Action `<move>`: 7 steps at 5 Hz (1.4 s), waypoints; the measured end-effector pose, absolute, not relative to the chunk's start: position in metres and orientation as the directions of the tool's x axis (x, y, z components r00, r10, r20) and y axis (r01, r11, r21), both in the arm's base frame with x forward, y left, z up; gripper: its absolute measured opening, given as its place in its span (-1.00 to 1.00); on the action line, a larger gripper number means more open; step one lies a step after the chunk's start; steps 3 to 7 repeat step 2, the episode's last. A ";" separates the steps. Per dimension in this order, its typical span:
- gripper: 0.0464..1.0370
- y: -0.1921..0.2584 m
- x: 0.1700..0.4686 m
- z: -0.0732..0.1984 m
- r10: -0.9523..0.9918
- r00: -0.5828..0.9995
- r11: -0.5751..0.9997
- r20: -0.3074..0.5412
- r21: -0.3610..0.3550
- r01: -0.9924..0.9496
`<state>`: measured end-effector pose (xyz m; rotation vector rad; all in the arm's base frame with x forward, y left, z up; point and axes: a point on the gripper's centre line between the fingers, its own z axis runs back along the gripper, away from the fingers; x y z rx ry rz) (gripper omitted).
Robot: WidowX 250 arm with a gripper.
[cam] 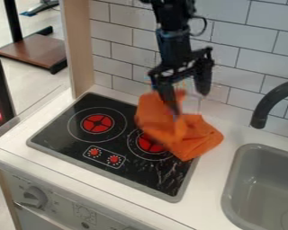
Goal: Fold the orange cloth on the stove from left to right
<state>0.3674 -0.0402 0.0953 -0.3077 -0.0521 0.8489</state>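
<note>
The black gripper [190, 102] hangs over the back right of the stove, its two fingers spread apart. Its left finger is in front of an orange cloth [161, 119] and overlaps it; whether they touch I cannot tell. The right finger stands off to the side, in front of the tiled wall. Crumpled and partly raised in folds, the cloth covers the stove's back right corner and part of the right burner [149, 143], with its right end over the white counter.
The black stove top [62, 132] has a second red burner [97, 123] at left and two red knobs. A grey sink [263, 179] with a dark curved faucet [267, 105] is at right. A tiled wall [240, 27] rises behind.
</note>
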 end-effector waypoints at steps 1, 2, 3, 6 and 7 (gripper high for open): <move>0.92 -0.033 0.359 0.117 0.747 0.662 0.609 -0.064 -0.335 -0.719; 0.92 -0.027 0.353 0.129 0.749 0.661 0.604 -0.044 -0.364 -0.709; 0.92 -0.027 0.353 0.129 0.749 0.661 0.604 -0.044 -0.364 -0.709; 0.92 -0.027 0.353 0.129 0.749 0.661 0.604 -0.044 -0.364 -0.709; 0.92 -0.027 0.353 0.129 0.749 0.661 0.604 -0.044 -0.364 -0.709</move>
